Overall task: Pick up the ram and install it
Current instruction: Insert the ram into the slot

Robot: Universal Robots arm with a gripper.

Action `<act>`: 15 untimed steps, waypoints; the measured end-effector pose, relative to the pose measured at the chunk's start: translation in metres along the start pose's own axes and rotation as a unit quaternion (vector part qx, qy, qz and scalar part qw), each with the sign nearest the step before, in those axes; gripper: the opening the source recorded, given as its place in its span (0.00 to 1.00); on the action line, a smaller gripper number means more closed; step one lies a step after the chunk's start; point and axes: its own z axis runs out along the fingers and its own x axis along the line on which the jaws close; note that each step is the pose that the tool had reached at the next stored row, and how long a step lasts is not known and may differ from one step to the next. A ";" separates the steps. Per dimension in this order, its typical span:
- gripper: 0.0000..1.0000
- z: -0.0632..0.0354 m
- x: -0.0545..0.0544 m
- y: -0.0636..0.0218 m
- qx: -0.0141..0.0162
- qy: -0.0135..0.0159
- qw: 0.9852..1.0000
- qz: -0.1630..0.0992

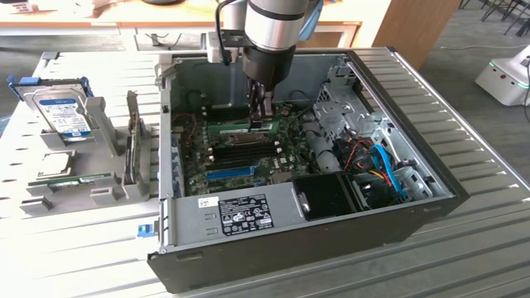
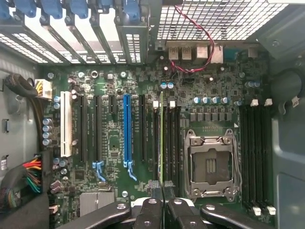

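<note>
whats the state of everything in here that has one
case, on its side, open
cpu socket, empty
ram, held above the slots beside the cpu socket, not yet in one
gripper, shut on the ram
blue slot, empty
hard drive, upright in a rack outside the case

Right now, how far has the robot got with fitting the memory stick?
Pickup looks done: the gripper holds the memory stick on edge above the black slots beside the processor socket. It is not in a slot yet.
</note>
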 end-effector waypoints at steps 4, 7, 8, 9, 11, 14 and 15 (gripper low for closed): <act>0.12 0.0040 0.000 -0.0002 0.000 0.000 1.000 0.000; 0.12 0.0070 0.000 -0.0003 0.000 0.000 1.000 0.000; 0.12 0.0080 0.000 -0.0003 0.000 0.000 1.000 0.000; 0.12 0.0090 0.000 -0.0004 0.000 0.000 1.000 0.000; 0.12 0.0108 0.000 -0.0005 0.000 0.000 1.000 0.000; 0.12 0.0136 0.001 -0.0006 0.000 0.000 1.000 0.000; 0.12 0.0144 0.001 -0.0006 0.000 0.000 1.000 0.000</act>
